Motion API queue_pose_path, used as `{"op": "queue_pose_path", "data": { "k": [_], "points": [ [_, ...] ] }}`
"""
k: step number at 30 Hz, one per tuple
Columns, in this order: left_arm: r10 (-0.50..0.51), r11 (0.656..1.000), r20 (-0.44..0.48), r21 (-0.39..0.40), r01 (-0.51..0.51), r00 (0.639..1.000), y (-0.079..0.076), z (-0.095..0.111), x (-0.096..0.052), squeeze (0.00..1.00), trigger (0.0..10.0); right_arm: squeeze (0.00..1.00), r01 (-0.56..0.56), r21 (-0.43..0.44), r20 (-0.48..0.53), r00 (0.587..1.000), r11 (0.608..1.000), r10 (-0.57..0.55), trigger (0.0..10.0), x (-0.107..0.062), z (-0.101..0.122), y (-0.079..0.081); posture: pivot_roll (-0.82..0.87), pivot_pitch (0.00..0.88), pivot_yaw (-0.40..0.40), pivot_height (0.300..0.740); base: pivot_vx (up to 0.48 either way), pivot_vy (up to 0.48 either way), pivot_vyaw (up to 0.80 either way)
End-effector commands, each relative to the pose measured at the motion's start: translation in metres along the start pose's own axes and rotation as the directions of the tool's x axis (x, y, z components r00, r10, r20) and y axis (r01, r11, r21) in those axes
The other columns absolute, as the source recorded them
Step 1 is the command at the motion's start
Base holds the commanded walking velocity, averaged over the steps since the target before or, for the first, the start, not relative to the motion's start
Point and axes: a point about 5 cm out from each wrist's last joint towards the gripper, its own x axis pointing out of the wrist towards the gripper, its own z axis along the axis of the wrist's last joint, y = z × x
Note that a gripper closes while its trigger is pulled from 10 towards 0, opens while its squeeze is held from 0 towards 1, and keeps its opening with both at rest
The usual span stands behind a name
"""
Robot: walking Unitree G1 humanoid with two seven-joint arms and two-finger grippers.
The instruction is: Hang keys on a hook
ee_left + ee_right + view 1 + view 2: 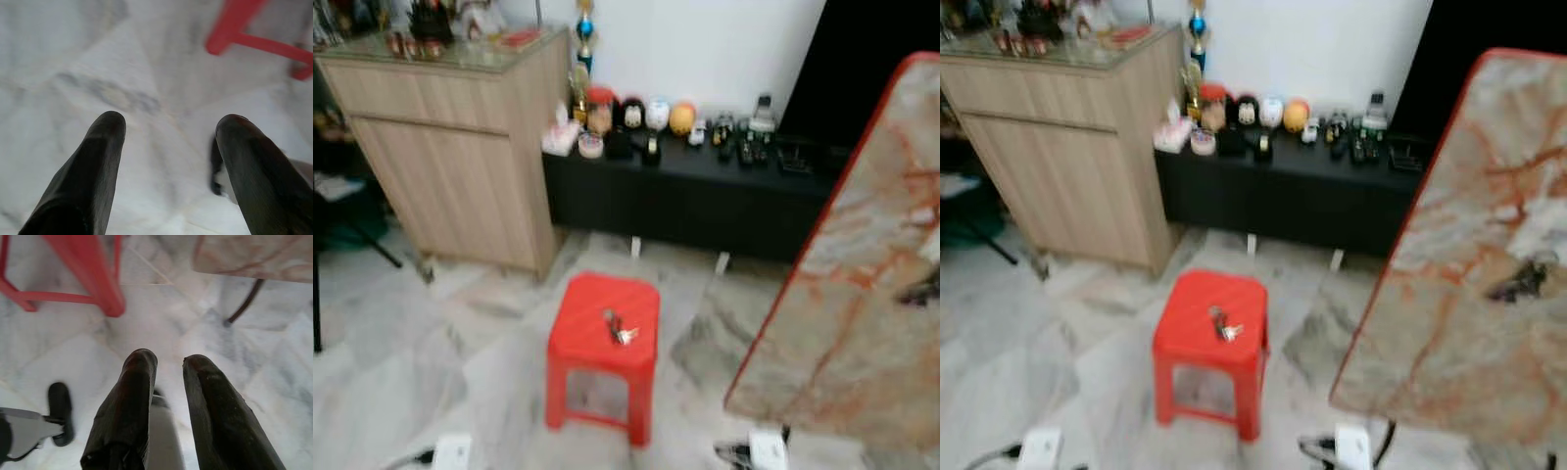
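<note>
A small bunch of keys (pixel 619 328) lies on top of a red plastic stool (pixel 587 338) standing on the marble floor ahead of me. The same keys (pixel 1224 325) sit near the middle of the seat. My left gripper (pixel 171 128) hangs low over the floor, open wide with nothing between its fingers, and the stool's leg (pixel 230 29) is a little ahead of it. My right gripper (pixel 169 362) also hangs near the floor beside a stool leg (pixel 98 279), its fingers a narrow gap apart and holding nothing.
A marble-topped table with a red edge (pixel 862 294) stands close on the right, with a small dark object (pixel 922 289) on it. A wooden cabinet (pixel 450 147) is at back left. A low black bench (pixel 685 201) with several figurines runs along the wall.
</note>
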Motion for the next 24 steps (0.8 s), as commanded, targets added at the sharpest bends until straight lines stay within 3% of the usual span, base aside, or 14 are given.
{"op": "queue_pose_path", "data": {
  "k": [1,24],
  "points": [
    [-0.027,1.000,0.002,-0.010,0.027,1.000,-0.009,0.001,0.001,0.00,10.0,0.00,0.028,-0.002,-0.005,1.000,1.000,-0.028,10.0,-0.001,-0.003,-0.012,0.02,0.000,-0.033,0.740,0.000,0.480,0.00],
    [-0.035,0.999,0.015,-0.008,0.035,0.999,-0.013,0.004,0.001,0.00,10.0,0.00,0.010,0.014,0.053,0.999,1.000,-0.011,10.0,0.001,0.011,-0.003,0.02,0.005,-0.032,0.740,0.000,0.469,0.00]
  ]
}}
